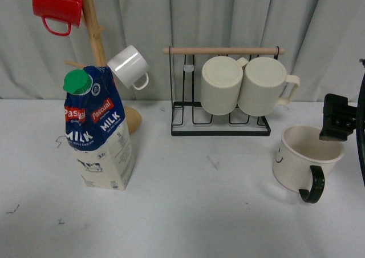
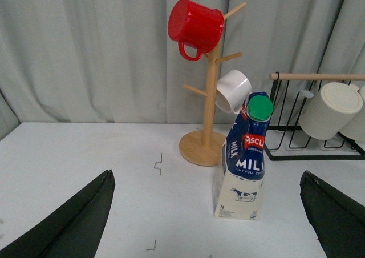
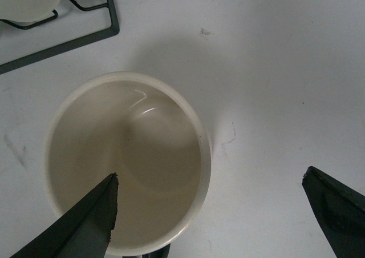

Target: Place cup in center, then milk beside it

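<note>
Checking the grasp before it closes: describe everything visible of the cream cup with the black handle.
The cup is a wide cream mug, glossy like ceramic, with a black C-shaped handle toward the robot and a small smiley mark on its wall. It stands upright and empty on the white table, at the right, apart from the wire rack. The open right gripper straddles its rim, one finger over the inside, one outside.

Left gripper (image 2: pixel 206 178): jaws wide apart, nothing held; aimed level and forward; out of front view. Right gripper (image 3: pixel 210 181): jaws wide apart, nothing held; aimed down at a tilt; black body shows at far right edge of front view.
</note>
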Controlling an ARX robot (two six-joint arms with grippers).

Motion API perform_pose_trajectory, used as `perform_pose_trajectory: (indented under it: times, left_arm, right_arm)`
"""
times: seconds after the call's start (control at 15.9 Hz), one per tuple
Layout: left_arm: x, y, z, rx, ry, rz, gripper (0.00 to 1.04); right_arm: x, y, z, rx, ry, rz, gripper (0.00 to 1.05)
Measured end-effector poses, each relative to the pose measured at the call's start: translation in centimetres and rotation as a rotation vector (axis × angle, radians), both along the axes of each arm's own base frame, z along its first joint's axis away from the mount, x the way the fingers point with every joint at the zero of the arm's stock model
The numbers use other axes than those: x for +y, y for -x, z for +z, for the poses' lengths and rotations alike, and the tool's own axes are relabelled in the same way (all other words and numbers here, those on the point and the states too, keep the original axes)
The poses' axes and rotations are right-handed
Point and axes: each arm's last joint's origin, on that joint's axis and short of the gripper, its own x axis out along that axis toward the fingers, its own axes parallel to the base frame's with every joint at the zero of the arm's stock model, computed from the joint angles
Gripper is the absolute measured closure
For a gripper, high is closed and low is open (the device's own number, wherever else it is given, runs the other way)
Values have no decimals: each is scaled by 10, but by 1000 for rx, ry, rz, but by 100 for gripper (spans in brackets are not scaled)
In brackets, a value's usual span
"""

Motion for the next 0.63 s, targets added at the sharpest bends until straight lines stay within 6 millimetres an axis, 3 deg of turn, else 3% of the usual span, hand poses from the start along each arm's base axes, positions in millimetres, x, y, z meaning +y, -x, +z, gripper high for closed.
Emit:
perform_pose_trajectory:
  times: [0.25,0.31,0.63]
  left_arm:
    - [0,0,0,0,0,0,7]
    - [0,0,0,0,0,0,7]
    - [0,0,0,0,0,0,7]
  right_arm:
    - [8,-21,-19,59,22,-5,6]
    - [10,-25,-24,72,32,-9,13]
    - [13,-33,-31,103,29,-23,68]
